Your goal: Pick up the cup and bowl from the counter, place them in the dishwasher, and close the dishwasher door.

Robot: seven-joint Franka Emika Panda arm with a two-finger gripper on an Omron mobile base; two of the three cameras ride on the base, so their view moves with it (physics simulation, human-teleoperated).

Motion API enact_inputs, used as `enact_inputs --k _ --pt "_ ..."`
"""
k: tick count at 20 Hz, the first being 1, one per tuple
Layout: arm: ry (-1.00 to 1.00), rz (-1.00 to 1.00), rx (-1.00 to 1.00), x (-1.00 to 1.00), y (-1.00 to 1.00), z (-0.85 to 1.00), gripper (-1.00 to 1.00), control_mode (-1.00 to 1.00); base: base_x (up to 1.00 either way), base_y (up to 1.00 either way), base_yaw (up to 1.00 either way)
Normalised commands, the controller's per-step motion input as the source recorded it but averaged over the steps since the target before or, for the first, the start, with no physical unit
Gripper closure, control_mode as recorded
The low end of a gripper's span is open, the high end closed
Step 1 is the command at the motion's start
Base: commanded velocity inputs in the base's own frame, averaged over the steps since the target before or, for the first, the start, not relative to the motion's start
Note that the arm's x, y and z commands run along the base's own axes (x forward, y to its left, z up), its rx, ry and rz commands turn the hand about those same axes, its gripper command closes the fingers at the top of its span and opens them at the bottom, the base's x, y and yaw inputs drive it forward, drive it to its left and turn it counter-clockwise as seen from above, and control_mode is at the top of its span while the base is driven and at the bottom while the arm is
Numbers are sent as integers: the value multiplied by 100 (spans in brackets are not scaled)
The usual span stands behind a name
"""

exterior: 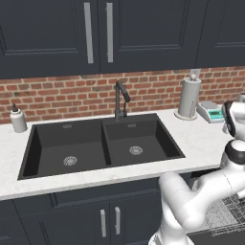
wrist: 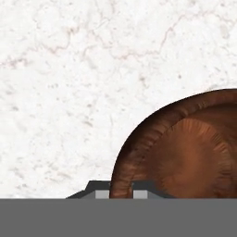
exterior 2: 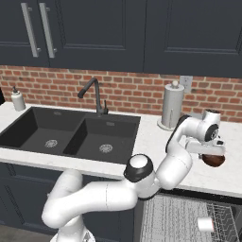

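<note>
The dark reddish-brown bowl (exterior 2: 214, 161) sits on the white counter (exterior 2: 156, 142) at the right, above the open dishwasher (exterior 2: 189, 217). My gripper (exterior 2: 211, 154) points down on it, and in the hand view the gripper (wrist: 121, 191) is shut on the near rim of the bowl (wrist: 185, 152), one fingertip on each side of the rim. The small white cup (exterior 2: 205, 224) lies in the grey wire rack (exterior: 225, 215) of the dishwasher. The dishwasher door is lowered.
A paper towel roll (exterior 2: 172, 105) stands behind the bowl by the brick wall. The black double sink (exterior 2: 71, 132) with its faucet (exterior 2: 94, 94) lies to the left. A soap bottle (exterior: 18, 119) and a small scale (exterior: 210, 112) stand on the counter.
</note>
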Motion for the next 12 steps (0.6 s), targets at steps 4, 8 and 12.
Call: enact_inputs --k 4,8,12 --pt "-11 1 0 -55 50 0 100 -100 0 0 0" --pt "-18 2 0 -66 57 0 100 -100 0 0 0" --pt "-22 3 0 -74 57 0 100 -100 0 0 0"
